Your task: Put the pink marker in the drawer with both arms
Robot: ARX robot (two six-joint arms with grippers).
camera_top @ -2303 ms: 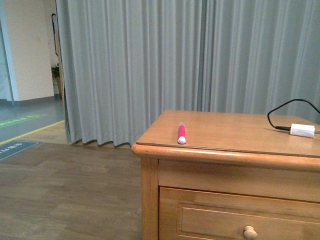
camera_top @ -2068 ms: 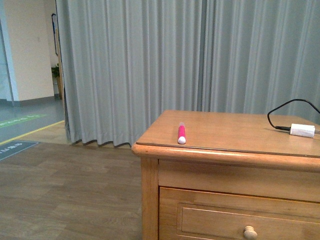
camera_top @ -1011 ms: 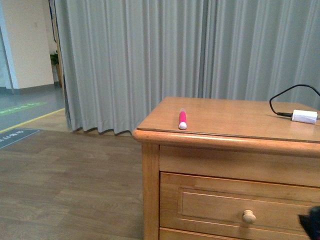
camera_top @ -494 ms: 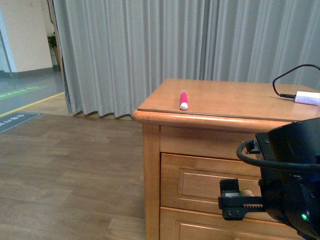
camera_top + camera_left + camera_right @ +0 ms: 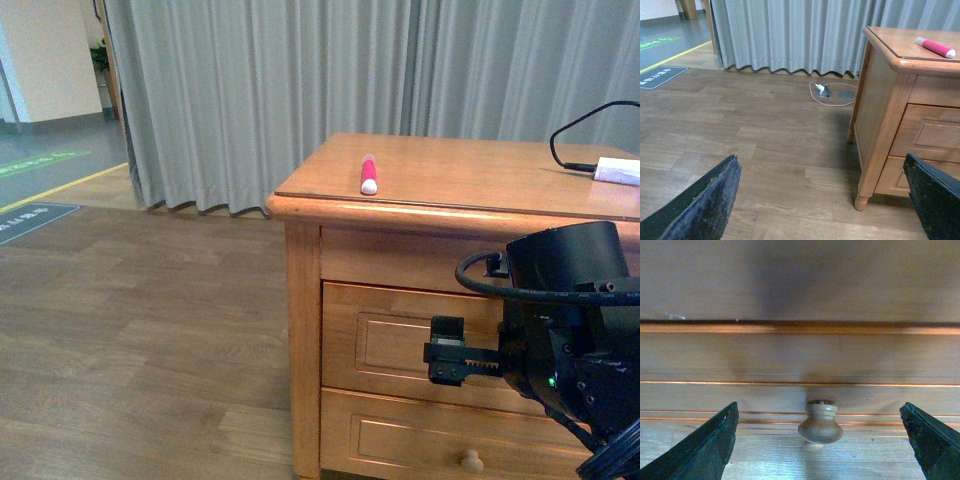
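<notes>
The pink marker [image 5: 368, 174] lies on the wooden cabinet's top near its front edge; it also shows in the left wrist view [image 5: 935, 47]. The upper drawer [image 5: 392, 345] is shut. My black right arm [image 5: 575, 320] holds its gripper [image 5: 447, 352] in front of that drawer and hides its knob. In the right wrist view the round wooden knob [image 5: 820, 426] sits between the open fingers [image 5: 707, 445], untouched, against the drawer front [image 5: 790, 355]. My left gripper [image 5: 820, 200] is open and empty above the floor, left of the cabinet.
A small white box [image 5: 617, 170] with a black cable lies at the cabinet top's right. A lower drawer has its own knob [image 5: 470, 461]. Grey curtains [image 5: 260, 90] hang behind. A cable and floor socket [image 5: 827, 91] lie by the curtain. The cabinet leg [image 5: 862, 200] stands near the left gripper.
The front view has tilted down, so the cabinet sits higher in frame. My right arm has come up into view and now stands in front of the upper drawer, covering its knob.
</notes>
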